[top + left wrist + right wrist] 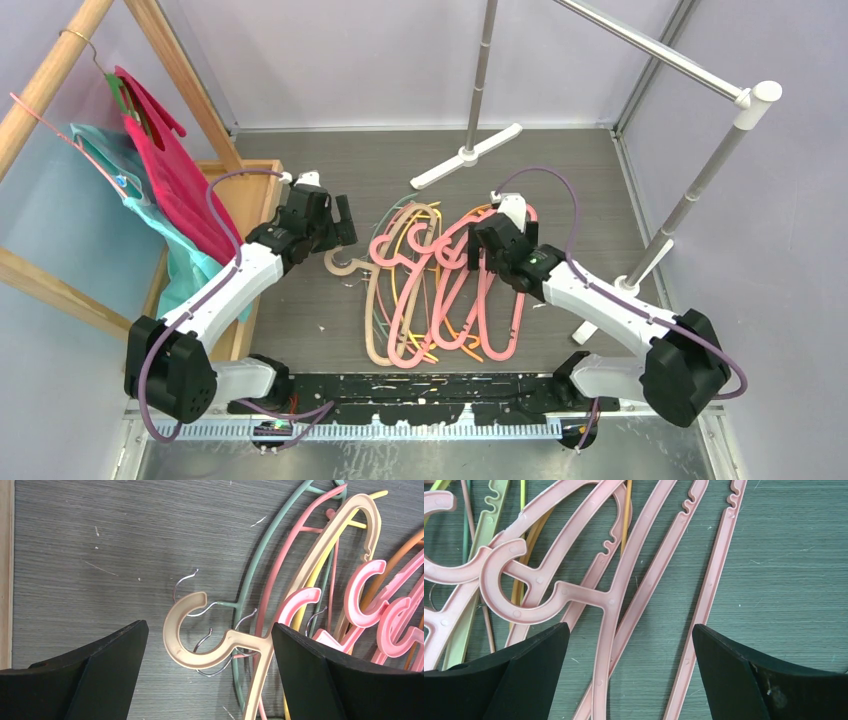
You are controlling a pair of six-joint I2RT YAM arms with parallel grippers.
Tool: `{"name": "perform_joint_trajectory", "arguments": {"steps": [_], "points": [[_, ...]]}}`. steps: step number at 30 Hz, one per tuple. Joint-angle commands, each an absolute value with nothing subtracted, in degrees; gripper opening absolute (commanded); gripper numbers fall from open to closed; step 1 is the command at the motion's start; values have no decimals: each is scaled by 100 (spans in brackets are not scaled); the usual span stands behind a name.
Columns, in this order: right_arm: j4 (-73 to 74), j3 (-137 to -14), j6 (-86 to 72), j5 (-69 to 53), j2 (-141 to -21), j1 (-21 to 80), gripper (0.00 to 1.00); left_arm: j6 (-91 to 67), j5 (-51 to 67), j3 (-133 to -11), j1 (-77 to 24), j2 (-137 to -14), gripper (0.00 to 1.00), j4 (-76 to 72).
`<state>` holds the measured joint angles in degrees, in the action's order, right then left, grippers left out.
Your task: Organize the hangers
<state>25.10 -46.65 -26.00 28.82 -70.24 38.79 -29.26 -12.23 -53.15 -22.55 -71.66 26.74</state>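
Observation:
A pile of thin bare hangers (430, 290), pink, beige, yellow, orange and pale green, lies on the grey table between my arms. My left gripper (340, 222) is open and empty above the pile's left edge. In the left wrist view its jaws (208, 625) stand wide on either side of a beige hanger's hook (190, 645), with wire hooks under it. My right gripper (478, 250) is open and empty over the pile's upper right. In the right wrist view it (630, 626) straddles pink hanger arms (606, 645) beside a pink hook (524, 612).
A wooden rack (60, 60) at the left carries hangers draped with a magenta garment (165, 190) and a teal garment (110, 170). A metal rail stand (700, 170) rises at the right, and its white foot (465, 155) lies behind the pile.

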Motion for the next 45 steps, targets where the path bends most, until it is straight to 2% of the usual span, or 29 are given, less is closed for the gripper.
{"name": "perform_joint_trajectory", "arguments": {"steps": [1, 6, 10, 18, 31, 38, 43, 45], "points": [[2354, -4425, -2720, 2782, -6592, 3914, 100, -2972, -1316, -5388, -2279, -7088, 98, 2622], [1961, -3792, -2746, 2214, -6065, 3916, 100, -2986, -1305, -5375, -2276, -7183, 98, 2601], [1929, -3570, -2845, 2003, -6022, 3913, 85, -2999, -1292, -5364, -2272, -7233, 98, 2623], [1985, -3466, -3000, 1561, -6360, 4018, 79, -3037, -1239, -5322, -2276, -7233, 98, 2554], [1793, -3406, -3305, 1678, -6946, 4309, 74, -2999, -1131, -5354, -2276, -7637, 98, 2492], [1662, -3363, -3497, 1747, -7257, 4403, 63, -3023, -1099, -5234, -2276, -7603, 98, 2403], [1608, -3243, -3596, 1779, -7266, 4469, 62, -3024, -1103, -5173, -2276, -7634, 98, 2382], [1616, -3235, -3601, 1793, -7296, 4479, 56, -3021, -1115, -5155, -2276, -7647, 98, 2382]]}}
